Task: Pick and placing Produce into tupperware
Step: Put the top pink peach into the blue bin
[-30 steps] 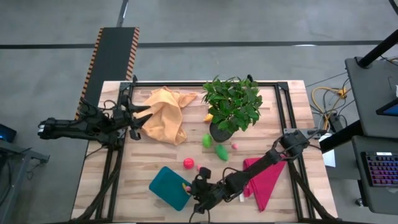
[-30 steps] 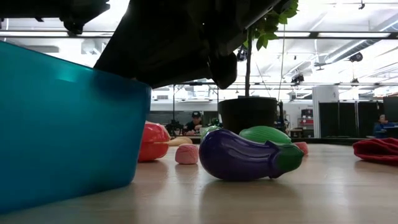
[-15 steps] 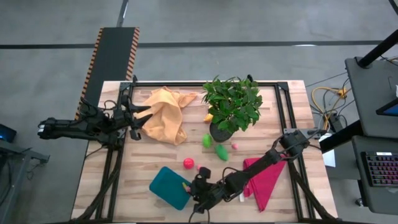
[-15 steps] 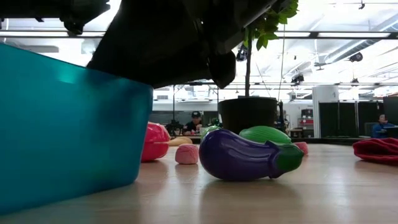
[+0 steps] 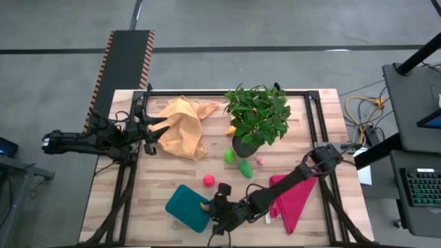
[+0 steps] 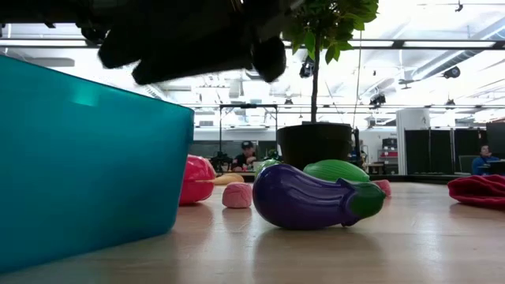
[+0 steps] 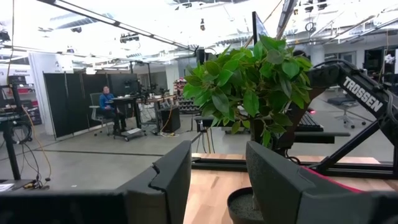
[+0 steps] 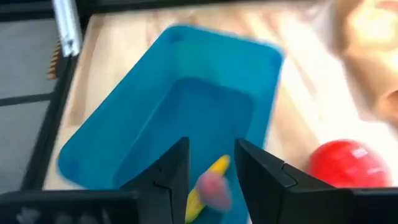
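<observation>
The teal tub stands near the table's near edge. Inside it lie a yellow banana and a blurred pink piece. My right gripper hangs open over the tub's right end, touching nothing. On the table rest a purple eggplant, a red fruit, a small pink piece and two green pieces. My left gripper waits open at the table's left, beside the orange cloth.
A potted plant stands at the table's far middle. The orange-yellow cloth lies crumpled to its left. The magenta cloth lies under the right arm. People sit in the room beyond the table.
My right gripper has risen above the tub; in the low view its dark shape now sits higher and farther over the tub. The produce on the table has kept its place.
</observation>
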